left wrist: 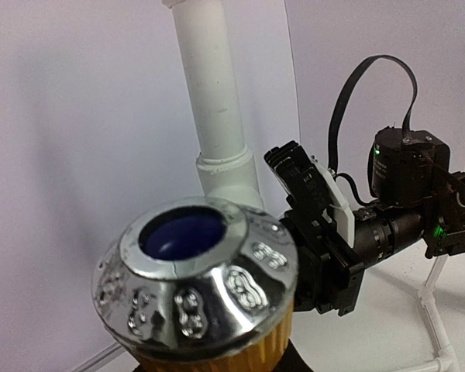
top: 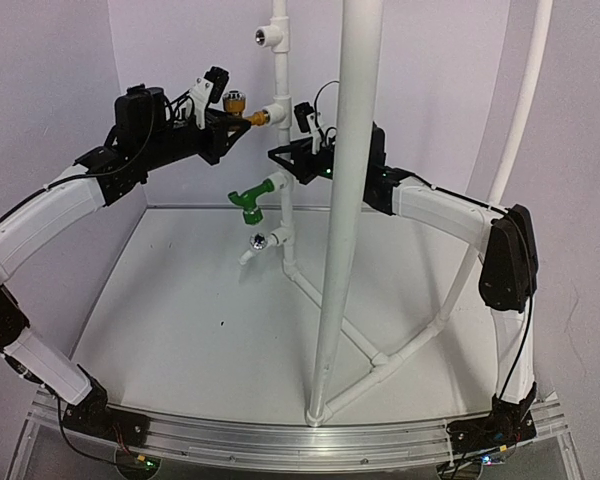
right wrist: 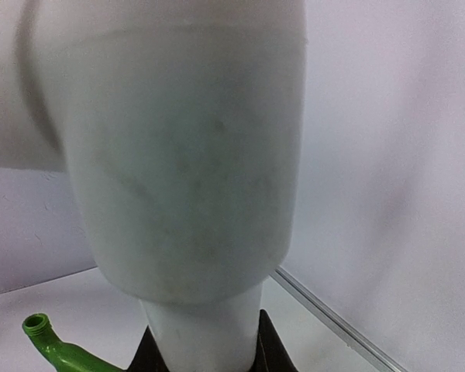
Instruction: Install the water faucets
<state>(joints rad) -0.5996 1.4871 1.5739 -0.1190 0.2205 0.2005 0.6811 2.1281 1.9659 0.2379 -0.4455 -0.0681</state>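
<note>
Faucets, three, all up on the white pipe stand in front of you

Item one: brass faucet [top: 238, 102], lying level, its threaded end at the mouth of the second tee [top: 275, 110] on the thin riser [top: 279, 70]. Your left wrist view fills with its round knob [left wrist: 195, 291], which has a chrome cap and a blue centre. Your left gripper [top: 224, 116] is clamped on this faucet

Item two: green faucet [top: 248, 199], seated in the third tee [top: 277, 185], pointing left, apart from both grippers

Your right gripper [top: 290, 160] is closed around the riser between those two tees. Its black fingers [right wrist: 271, 349] flank the white pipe, with the green spout [right wrist: 50, 345] at lower left

Other fittings: top tee [top: 270, 37], with a shiny mouth, and bottom tee [top: 272, 238], holding a white faucet with a shiny chrome knob

Thick white pole [top: 350, 200] stands nearest you, on the table [top: 170, 330]
</note>
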